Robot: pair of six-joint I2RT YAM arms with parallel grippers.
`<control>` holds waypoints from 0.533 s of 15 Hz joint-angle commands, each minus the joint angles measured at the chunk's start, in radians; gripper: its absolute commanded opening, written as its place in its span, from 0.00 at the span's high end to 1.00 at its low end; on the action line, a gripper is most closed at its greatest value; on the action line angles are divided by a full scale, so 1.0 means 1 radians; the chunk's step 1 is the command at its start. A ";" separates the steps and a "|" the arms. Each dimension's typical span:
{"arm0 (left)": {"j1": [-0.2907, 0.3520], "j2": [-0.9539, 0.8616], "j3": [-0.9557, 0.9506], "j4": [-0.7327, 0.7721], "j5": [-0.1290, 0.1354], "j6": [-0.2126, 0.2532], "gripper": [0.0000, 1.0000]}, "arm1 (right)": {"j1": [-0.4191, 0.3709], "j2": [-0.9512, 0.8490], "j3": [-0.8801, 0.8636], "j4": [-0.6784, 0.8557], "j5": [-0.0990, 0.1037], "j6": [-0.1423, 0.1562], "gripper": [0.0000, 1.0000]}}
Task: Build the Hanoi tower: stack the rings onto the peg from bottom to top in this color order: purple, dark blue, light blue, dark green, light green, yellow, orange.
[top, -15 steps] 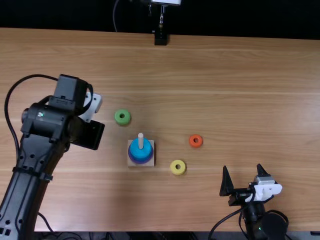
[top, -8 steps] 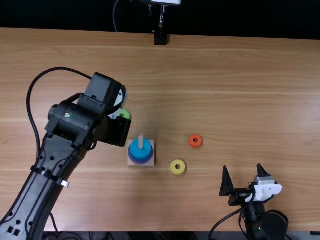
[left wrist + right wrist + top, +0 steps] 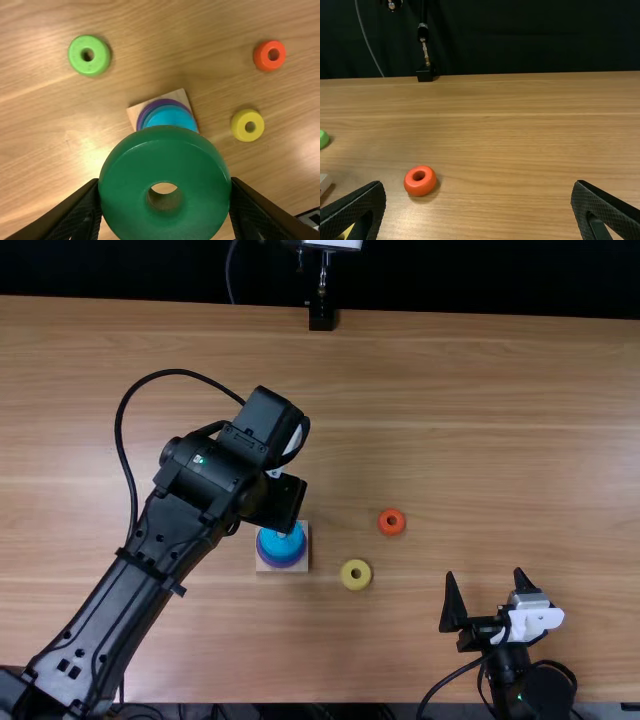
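Dark green ring (image 3: 165, 155) in gripper (image 3: 293, 441) (seemingly)

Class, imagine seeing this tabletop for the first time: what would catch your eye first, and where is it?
Probably the dark green ring, looming large in the left wrist view, gripped by the left end effector in front of the light blue ring on the stack. Next, the vivid orange ring, lying on the wood to the stack's right in the top view, with the yellow ring lower and closer to the stack.
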 commanded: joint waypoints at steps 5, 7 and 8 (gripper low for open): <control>-0.028 0.035 0.045 0.000 0.005 -0.024 1.00 | -0.008 -0.012 -0.049 -0.071 -0.004 -0.003 0.00; -0.040 0.035 0.043 0.000 0.003 -0.032 1.00 | -0.008 -0.012 -0.049 -0.071 -0.005 -0.003 0.00; -0.040 0.035 0.042 0.000 0.003 -0.045 1.00 | -0.008 -0.012 -0.049 -0.071 -0.005 -0.005 0.00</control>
